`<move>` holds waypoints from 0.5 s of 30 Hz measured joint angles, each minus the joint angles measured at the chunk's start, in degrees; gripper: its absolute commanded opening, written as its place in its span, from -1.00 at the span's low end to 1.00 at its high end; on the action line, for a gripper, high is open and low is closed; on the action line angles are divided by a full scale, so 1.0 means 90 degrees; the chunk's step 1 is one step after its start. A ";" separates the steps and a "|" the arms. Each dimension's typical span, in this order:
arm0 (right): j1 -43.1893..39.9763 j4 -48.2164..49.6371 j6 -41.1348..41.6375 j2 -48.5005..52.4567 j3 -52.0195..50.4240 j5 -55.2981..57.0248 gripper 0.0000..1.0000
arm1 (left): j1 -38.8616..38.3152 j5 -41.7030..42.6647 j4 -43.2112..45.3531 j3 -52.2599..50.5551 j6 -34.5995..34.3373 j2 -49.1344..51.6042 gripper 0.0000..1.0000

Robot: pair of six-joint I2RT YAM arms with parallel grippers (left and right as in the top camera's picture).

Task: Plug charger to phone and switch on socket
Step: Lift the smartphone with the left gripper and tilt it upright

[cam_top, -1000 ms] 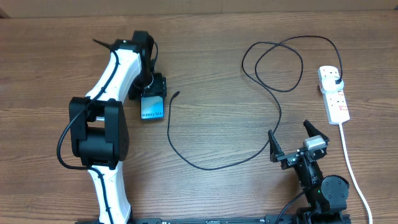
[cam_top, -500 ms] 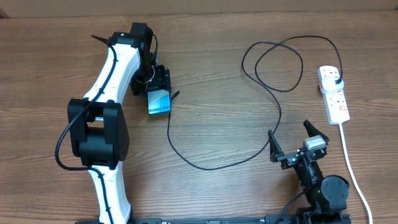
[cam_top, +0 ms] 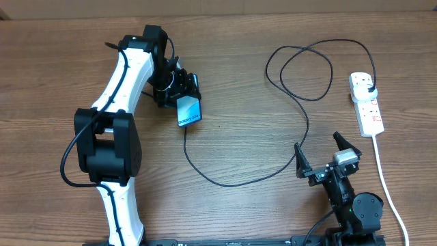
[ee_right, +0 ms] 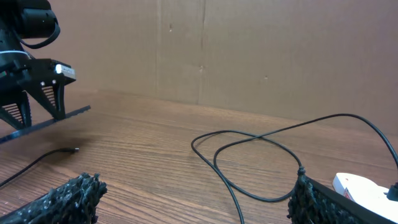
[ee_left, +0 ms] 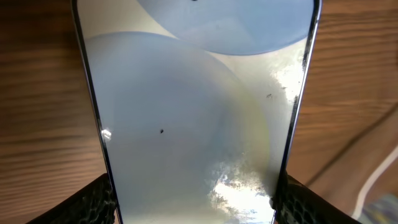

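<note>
My left gripper (cam_top: 179, 92) is shut on the phone (cam_top: 189, 111), gripping its far end and holding it above the table. The phone's pale blue screen fills the left wrist view (ee_left: 193, 112) between the two fingers. The charger (cam_top: 300, 109) is a thin black cable looping across the table; its connector tip lies under the phone's lower edge and shows in the right wrist view (ee_right: 73, 150). Its plug sits in the socket (cam_top: 367, 104), a white power strip at the right edge. My right gripper (cam_top: 321, 158) is open and empty at the front right, apart from the cable.
The socket's thick white cord (cam_top: 388, 184) runs down the right edge towards the front. A cardboard wall (ee_right: 249, 50) stands behind the table. The left arm (cam_top: 126, 75) reaches over the table's left half.
My left gripper has carried the phone to the right and slightly forward, until it hangs over the charger's connector tip. The right arm has not moved.
</note>
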 measured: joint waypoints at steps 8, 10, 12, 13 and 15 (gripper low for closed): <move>0.0000 0.0000 0.0000 0.0000 0.0000 0.0000 1.00 | 0.0000 0.0967 -0.0068 0.0000 -0.0369 0.0000 -0.04; 0.0000 0.0000 0.0000 0.0000 0.0000 0.0000 1.00 | 0.0000 0.1081 -0.0119 0.0000 -0.0675 0.0000 -0.03; 0.0000 0.0000 -0.0002 0.0000 0.0000 -0.0002 1.00 | 0.0000 0.1156 -0.0197 0.0000 -0.0991 0.0000 -0.03; 0.0000 0.0000 0.0000 0.0000 0.0000 -0.0002 1.00 | 0.0000 0.1188 -0.0240 0.0000 -0.1132 0.0000 -0.02; 0.0000 0.0000 0.0000 0.0000 0.0000 -0.0002 1.00 | 0.0000 0.1294 -0.0289 0.0000 -0.1384 0.0000 -0.01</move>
